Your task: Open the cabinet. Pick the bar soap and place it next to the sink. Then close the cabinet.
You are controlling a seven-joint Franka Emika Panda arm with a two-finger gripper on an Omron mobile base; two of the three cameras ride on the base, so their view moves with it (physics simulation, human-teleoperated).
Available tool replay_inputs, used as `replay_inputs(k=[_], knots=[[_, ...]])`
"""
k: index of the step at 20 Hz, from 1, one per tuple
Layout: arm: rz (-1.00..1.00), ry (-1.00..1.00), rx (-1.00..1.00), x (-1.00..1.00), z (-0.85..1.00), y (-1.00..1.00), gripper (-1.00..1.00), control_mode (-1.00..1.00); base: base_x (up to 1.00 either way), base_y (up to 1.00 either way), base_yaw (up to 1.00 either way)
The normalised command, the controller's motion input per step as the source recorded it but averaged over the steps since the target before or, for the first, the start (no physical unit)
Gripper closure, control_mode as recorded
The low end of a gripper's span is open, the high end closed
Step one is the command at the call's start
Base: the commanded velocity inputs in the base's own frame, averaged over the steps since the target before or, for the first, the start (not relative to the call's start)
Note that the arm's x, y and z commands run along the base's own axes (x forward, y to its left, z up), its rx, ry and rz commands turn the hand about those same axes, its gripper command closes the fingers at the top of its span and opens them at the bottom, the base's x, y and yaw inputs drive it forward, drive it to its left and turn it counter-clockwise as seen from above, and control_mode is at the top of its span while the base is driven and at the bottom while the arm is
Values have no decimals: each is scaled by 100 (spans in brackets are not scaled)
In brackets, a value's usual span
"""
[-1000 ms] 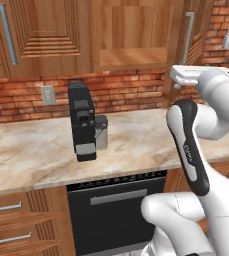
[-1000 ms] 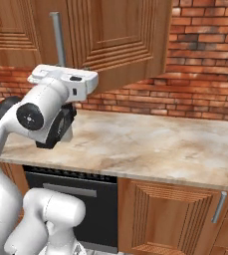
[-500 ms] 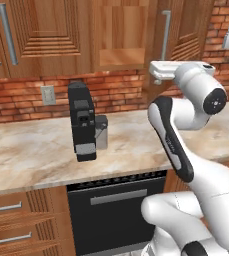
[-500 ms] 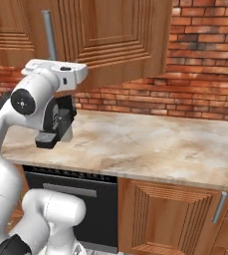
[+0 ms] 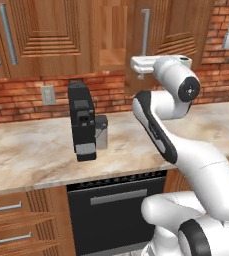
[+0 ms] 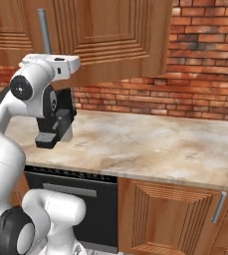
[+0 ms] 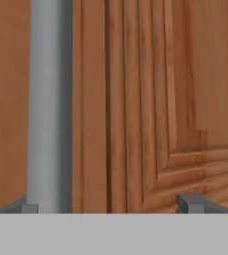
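A tall black coffee machine point(image 5: 81, 121) stood upright on the beige marbled stone desk point(image 5: 31, 152), well below the fingers. A red brick wall point(image 6: 195, 94) ran behind it, with a grey wall outlet point(image 5: 48, 94) set in it. A black oven front point(image 5: 117, 210) sat under the desk, beside brown wooden drawers point(image 5: 16, 220) with short silver handles.

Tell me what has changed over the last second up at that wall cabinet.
The white arm swung its open gripper leftward together with the warm-brown wooden wall cabinet's long silver bar handle. Nothing is gripped yet. The cabinet door is still partly open, swinging towards closed, and the black coffee machine sits unmoved on the marble counter.
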Motion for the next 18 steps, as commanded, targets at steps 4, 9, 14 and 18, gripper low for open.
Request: replay_inputs(k=[4,9,14,18], knots=[[1,1,0,84,0,0,-100,-100,0,0,0],[5,3,0,90,0,0,-100,-100,0,0,0],[4,0,0,68,0,-11,-100,-100,0,0,0],[3,0,0,55,0,-15,-100,-100,0,0,0]])
